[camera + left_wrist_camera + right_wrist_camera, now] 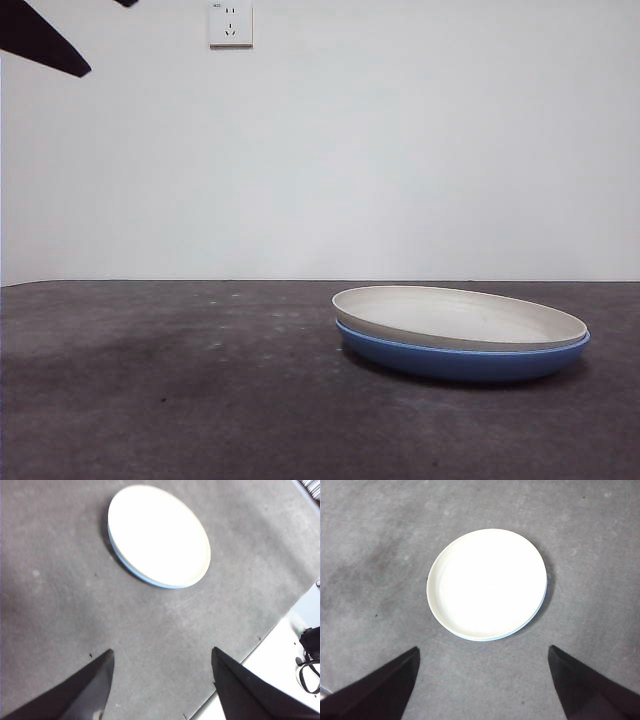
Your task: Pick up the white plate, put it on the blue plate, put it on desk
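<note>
The white plate [460,317] lies nested in the blue plate [462,360] on the dark grey desk [180,380], right of centre. From above, the white plate [486,583] covers nearly all of the blue plate [543,598], which shows only as a thin rim. In the left wrist view the white plate [159,535] sits over a sliver of blue plate [131,569]. My right gripper [483,657] hovers high over the stack, open and empty. My left gripper [162,659] is also open and empty, raised off to one side of the plates.
The desk's edge [270,630] runs near the left arm, with a light floor and dark cables [310,655] beyond. A white wall with a socket [230,24] stands behind the desk. A black arm tip [40,40] shows at the top left corner.
</note>
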